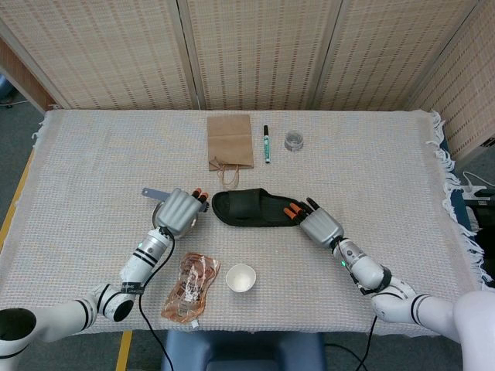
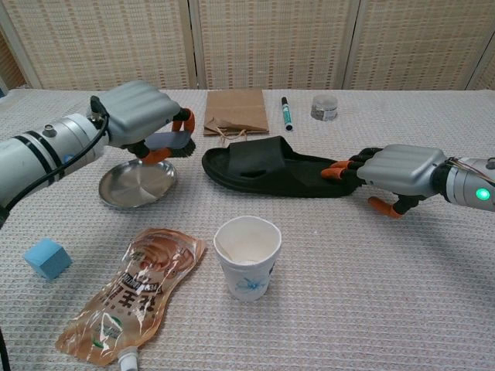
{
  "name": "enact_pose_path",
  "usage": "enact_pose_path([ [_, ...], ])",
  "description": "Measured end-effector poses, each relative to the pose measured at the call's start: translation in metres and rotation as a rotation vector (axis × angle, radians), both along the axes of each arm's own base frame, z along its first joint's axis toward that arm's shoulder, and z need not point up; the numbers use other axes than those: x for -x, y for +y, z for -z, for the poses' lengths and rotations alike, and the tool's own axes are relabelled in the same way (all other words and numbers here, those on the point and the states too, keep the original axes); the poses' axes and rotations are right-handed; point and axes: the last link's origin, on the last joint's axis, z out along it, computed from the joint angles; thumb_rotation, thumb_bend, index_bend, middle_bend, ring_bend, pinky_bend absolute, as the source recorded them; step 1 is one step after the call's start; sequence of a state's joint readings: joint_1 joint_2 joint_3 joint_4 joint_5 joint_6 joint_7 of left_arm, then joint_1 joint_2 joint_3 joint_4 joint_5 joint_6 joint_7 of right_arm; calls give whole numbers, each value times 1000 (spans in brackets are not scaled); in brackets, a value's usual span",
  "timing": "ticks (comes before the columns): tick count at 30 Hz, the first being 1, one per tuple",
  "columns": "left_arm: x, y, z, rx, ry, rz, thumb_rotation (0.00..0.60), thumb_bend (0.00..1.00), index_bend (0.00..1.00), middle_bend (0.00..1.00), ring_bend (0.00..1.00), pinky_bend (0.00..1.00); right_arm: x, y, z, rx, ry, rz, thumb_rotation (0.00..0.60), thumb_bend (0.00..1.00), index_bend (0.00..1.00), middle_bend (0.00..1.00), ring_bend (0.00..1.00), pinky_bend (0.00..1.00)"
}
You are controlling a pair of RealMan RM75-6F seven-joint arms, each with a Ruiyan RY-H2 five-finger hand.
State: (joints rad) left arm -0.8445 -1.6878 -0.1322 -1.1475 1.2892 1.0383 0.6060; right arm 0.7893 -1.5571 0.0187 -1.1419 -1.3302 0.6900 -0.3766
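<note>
Left hand [image 2: 139, 116]: fingers curling shut around a small brush [image 2: 166, 143], grey handle poking out the back in the head view, dark bristle end showing under the orange fingertips [image 2: 186, 117]. It's hovering the brush over the steel plate [image 2: 131, 189], not touching it as far as I can tell. Grip looks like a pinch between thumb and fingertips, probably to keep the thin handle from rotating.

Right hand [image 2: 394, 174]: fingers lying together, tips pressing on the heel end of the black slipper [image 2: 267, 166]; reads as pinning it flat on the cloth, not lifting. Slipper is sitting mid-table, sole down, between the two hands, just right of the plate.

Nearer the robot: paper cup [image 2: 247, 255] standing upright with a blue print, too small to read. Clear sauce pouch [image 2: 128, 297] lying flat beside it, carrying large Chinese characters I can't make out reliably. Blue cube [image 2: 45, 257] at left edge.

Far side: brown paper bag [image 1: 230, 141], green marker [image 1: 267, 144], small lidded jar [image 1: 294, 141]. No legible writing on them.
</note>
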Motion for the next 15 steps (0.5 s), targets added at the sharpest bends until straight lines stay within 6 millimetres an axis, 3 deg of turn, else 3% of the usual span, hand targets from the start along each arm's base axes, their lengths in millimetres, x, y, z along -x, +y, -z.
enact_pose_path([
  [11, 32, -6, 11, -24, 153, -25, 600, 413, 497, 616, 899, 1000, -10, 7, 1, 0, 0, -16, 600, 618, 0, 0, 0, 0],
  [15, 36, -4, 16, -24, 166, -36, 600, 410, 459, 562, 899, 1000, -11, 6, 0, 8, 6, -14, 600, 618, 0, 0, 0, 0],
])
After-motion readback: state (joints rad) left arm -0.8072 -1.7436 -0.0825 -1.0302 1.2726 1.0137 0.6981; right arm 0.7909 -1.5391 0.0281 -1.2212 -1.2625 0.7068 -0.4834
